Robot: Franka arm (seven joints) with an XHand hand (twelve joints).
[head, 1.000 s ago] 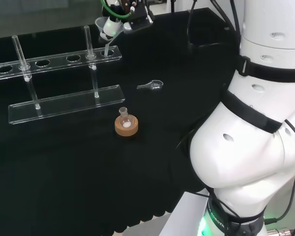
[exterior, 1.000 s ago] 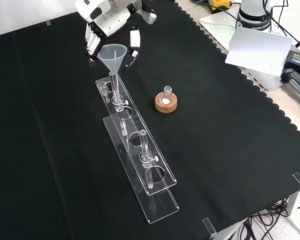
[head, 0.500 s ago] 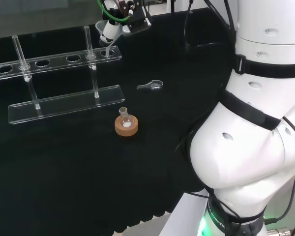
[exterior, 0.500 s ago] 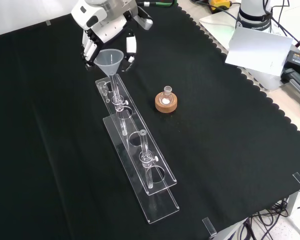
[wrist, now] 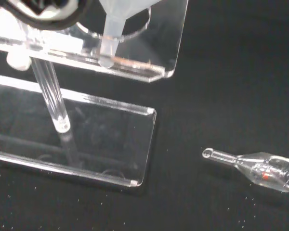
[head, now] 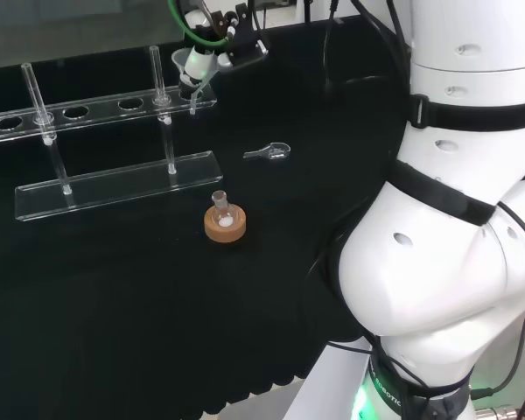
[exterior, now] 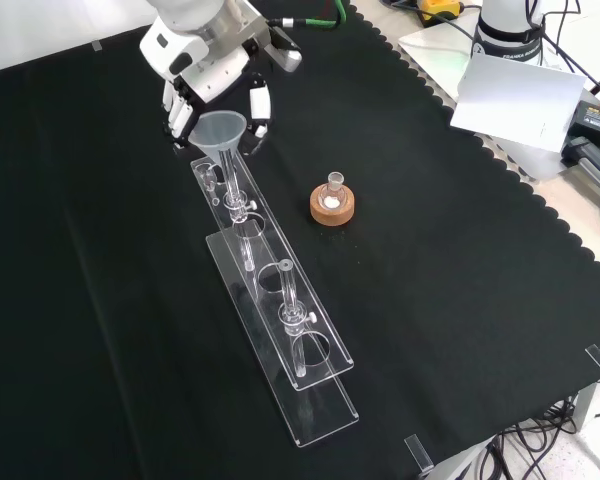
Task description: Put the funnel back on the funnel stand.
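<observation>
The black-clothed surface [exterior: 450, 300] carries a long clear funnel stand [exterior: 270, 300], its upper shelf pierced with round holes so that a funnel's stem can drop through and its cone rest on the rim. At the stand's far end in the front view, the robot hand [exterior: 205, 60] has its fingers curled around the funnel [exterior: 220, 135], holding it upright over the end hole. The wrist view shows the stem [wrist: 110, 41] already passing through that hole, so seating looks nearly complete.
</observation>
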